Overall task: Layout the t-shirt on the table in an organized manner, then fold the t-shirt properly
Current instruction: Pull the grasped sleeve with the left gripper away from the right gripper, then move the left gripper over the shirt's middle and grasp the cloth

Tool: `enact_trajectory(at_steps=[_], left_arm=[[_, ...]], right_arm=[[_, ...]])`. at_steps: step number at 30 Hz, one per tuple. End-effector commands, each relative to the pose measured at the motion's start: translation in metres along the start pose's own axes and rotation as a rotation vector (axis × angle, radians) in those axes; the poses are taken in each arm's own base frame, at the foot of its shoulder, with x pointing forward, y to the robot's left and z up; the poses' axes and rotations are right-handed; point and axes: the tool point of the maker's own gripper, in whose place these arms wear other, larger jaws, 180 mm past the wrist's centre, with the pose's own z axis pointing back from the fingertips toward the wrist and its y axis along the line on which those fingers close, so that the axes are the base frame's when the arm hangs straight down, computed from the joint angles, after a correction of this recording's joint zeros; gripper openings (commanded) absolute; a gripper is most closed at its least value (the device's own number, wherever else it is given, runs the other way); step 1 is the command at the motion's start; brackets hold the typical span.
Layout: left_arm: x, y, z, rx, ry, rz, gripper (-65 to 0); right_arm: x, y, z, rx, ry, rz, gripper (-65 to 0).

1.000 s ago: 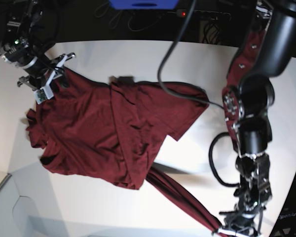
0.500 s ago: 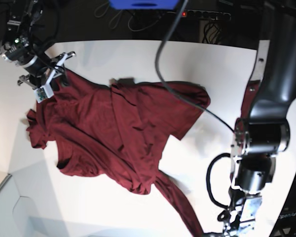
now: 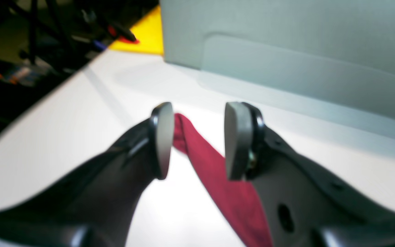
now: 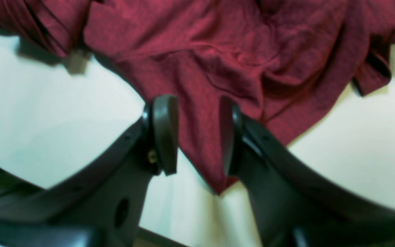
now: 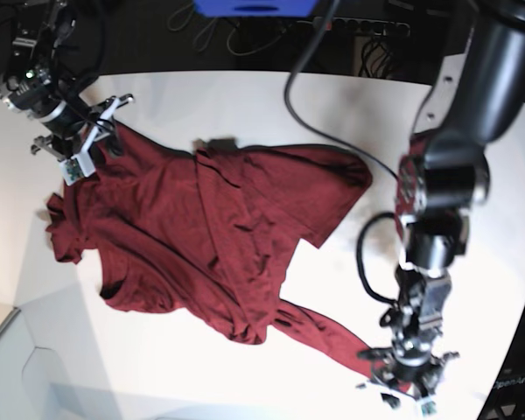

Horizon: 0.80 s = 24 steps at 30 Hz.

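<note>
The thin, soft dark maroon t-shirt (image 5: 210, 236) lies rumpled on the smooth white table (image 5: 245, 105), light and limp, best pinched at corners: the left gripper (image 3: 197, 140) stands spread over a strip, the right gripper (image 4: 197, 135) straddling a corner, its grip unclear.

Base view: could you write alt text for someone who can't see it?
A crumpled dark red t-shirt lies on a white table, seen from above. The right gripper sits at its upper left corner; the left gripper, open, hovers over a stretched-out strip at lower right.
</note>
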Motion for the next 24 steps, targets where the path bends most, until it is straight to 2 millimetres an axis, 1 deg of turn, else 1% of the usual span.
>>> enact_trajectory(at_steps=[1,3,5,6,7,8,9,11,14,16,18,19,21,23,24], left_arm=[[0.032,-0.003,0.001,-0.011,-0.075,0.017,-41.0],[0.011,-0.01,0.02,-0.031,-0.028,0.028,-41.0],[-0.008,-0.017,0.044,-0.053,0.006,0.031,-41.0],[-0.014,-0.02,0.055,-0.062,0.017,0.034,-41.0],[-0.026,-0.022,0.069,-0.07,0.039,0.04,-41.0],[-0.04,-0.023,0.083,-0.074,0.068,0.044,-41.0],[-0.05,-0.022,0.094,-0.076,0.094,0.045,-41.0],[-0.076,-0.018,0.116,-0.075,0.16,0.045,-40.9],[-0.109,-0.022,0.147,-0.084,0.244,0.058,-40.8],[-0.121,-0.044,0.169,-0.139,0.281,0.044,-40.8],[-0.126,-0.079,0.198,-0.237,0.295,0.013,-40.8],[-0.123,-0.097,0.214,-0.291,0.288,0.001,-40.8],[-0.112,-0.142,0.252,-0.425,0.255,-0.022,-40.8],[-0.104,-0.173,0.284,-0.527,0.24,-0.028,-40.8],[-0.106,-0.184,0.298,-0.565,0.255,-0.031,-40.8]], right_arm=[[0.012,-0.005,0.004,-0.013,-0.041,0.013,-44.3],[0.012,-0.005,0.004,-0.013,-0.041,0.013,-44.1],[0.012,-0.005,0.004,-0.013,-0.044,0.013,-44.1],[0.013,-0.005,0.004,-0.013,-0.045,0.014,-44.1],[0.014,-0.005,0.004,-0.014,-0.048,0.014,-44.1],[0.016,-0.007,0.004,-0.017,-0.052,0.015,-44.1],[0.017,-0.007,0.003,-0.018,-0.052,0.015,-44.1],[0.017,-0.007,0.003,-0.018,-0.054,0.016,-44.1],[0.018,-0.007,0.003,-0.018,-0.057,0.016,-44.1],[0.017,-0.007,0.003,-0.016,-0.056,0.015,-44.1],[0.018,-0.007,0.003,-0.016,-0.059,0.014,-44.1],[0.018,-0.007,0.003,-0.017,-0.059,0.014,-44.1],[0.019,-0.007,0.003,-0.018,-0.061,0.014,-44.1],[0.025,-0.01,0.002,-0.024,-0.073,0.017,-44.1],[0.025,-0.01,0.002,-0.024,-0.075,0.017,-44.1]])
